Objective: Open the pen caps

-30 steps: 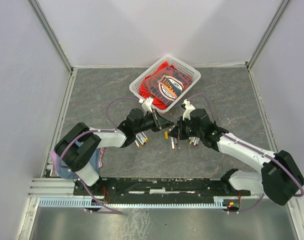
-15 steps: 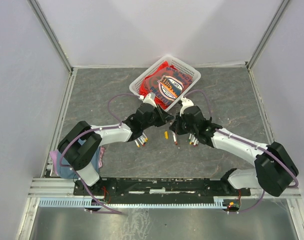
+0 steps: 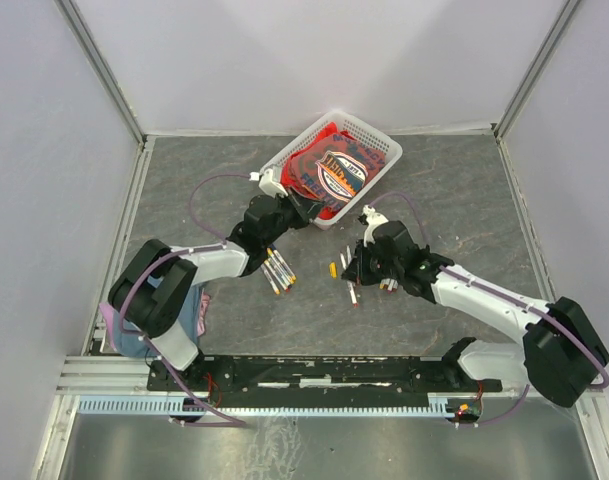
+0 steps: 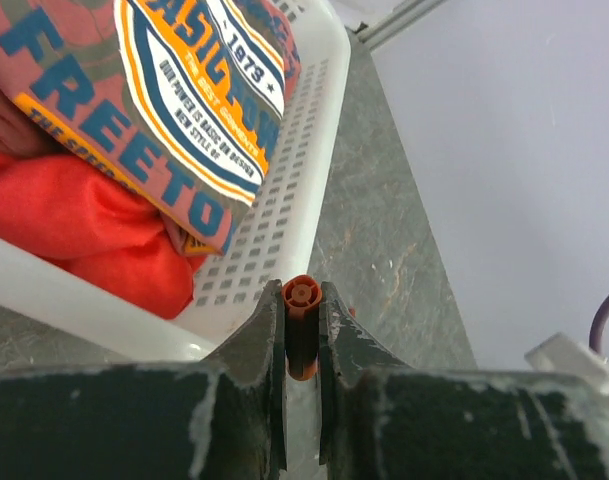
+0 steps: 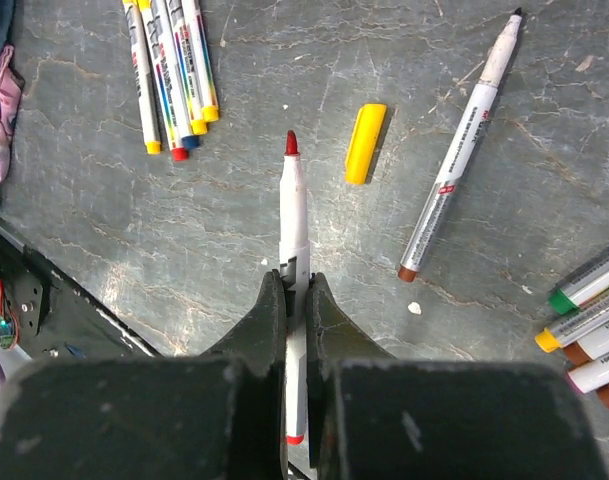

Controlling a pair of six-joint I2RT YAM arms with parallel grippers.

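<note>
Red cap [image 4: 301, 325] aloft, yellow cap [image 5: 365, 143] flat

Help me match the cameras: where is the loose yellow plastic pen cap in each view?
Top external: yellow plastic pen cap on the table, centre.
Left wrist: not in view.
Right wrist: the cap upper middle, right of the held pen's red tip.
Shared landmark: bundle of white pens left of it.

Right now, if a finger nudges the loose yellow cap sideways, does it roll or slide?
Probably rolls: the yellow cap looks like a short cylinder lying on its side on the flat table. Small plastic, so likely very light and easily flicked. Rolling right in the right wrist view, it may hit the uncapped pen beside it.
</note>
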